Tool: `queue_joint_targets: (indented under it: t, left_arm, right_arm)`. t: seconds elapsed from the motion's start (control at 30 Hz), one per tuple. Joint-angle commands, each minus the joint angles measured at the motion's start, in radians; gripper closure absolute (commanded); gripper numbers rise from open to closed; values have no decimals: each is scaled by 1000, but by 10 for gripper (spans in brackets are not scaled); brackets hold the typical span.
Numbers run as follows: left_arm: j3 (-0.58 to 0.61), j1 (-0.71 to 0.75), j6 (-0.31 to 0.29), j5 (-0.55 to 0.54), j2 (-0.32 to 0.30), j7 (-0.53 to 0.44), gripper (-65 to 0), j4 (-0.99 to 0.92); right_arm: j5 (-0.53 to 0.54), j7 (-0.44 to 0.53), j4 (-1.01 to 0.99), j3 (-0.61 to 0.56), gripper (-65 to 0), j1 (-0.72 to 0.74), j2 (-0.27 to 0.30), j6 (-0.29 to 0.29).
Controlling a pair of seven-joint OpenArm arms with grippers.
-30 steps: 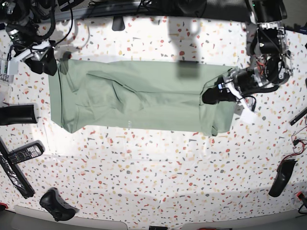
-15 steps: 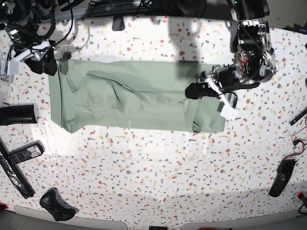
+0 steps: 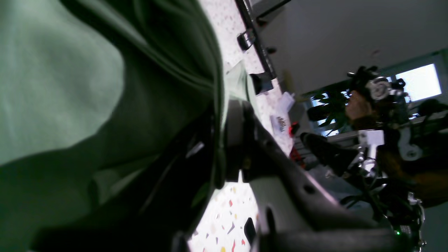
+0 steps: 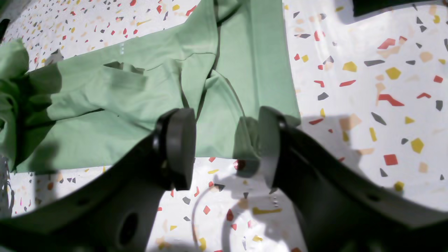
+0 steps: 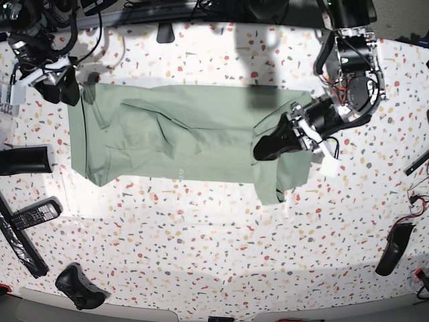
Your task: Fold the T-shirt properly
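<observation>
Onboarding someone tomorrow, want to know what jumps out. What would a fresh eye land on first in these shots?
The pale green T-shirt, spread lengthwise across the upper middle of the speckled terrazzo table. Next, the left gripper at the shirt's right end in the base view, shut on the cloth and lifting that end into a fold over the body. The right gripper hangs open over the shirt's opposite edge, holding nothing.

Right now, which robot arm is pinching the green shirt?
The left gripper, on the base view's right, has its jaws shut on the T-shirt and lifts its end. The right gripper hangs open, holding nothing.
</observation>
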Motion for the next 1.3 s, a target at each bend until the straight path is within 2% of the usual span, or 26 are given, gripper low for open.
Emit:
queue_joint_targets:
  t: [0.0,0.13,0.2,0.8,0.83,0.9,0.97,1.0,1.1,1.17,1.27]
  left_arm:
    - [1,-13,-9,7,-1,-6,0,17]
    - [1,-12,-9,190,0,-5,0,17]
    - [1,-10,-9,229,0,-5,0,17]
    - [1,6,-9,225,0,-8,0,17]
    - [1,6,-9,224,0,-8,-46,17]
    - [1,6,-9,198,0,-8,-186,17]
    - [2,6,-9,90,2,17,-303,17]
    - [5,6,-9,8,2,50,-340,17]
    - [32,6,-9,-202,2,176,-383,17]
    - [56,6,-9,-248,2,185,-383,17]
    - [82,3,-9,-246,2,185,-383,17]
  right_arm:
    - [18,19,21,5,-286,0,11,6]
    - [18,20,21,5,-286,0,11,6]
    - [19,20,21,5,-286,0,11,6]
    - [63,18,21,4,-286,0,11,6]
    - [63,18,21,4,-286,0,11,6]
    - [63,16,21,4,-286,0,11,6]
    - [63,16,21,4,-286,0,11,6]
    - [63,16,21,4,-286,0,11,6]
    - [63,16,21,4,-286,0,11,6]
    - [63,16,21,4,-286,0,11,6]
    - [63,16,21,4,-286,0,11,6]
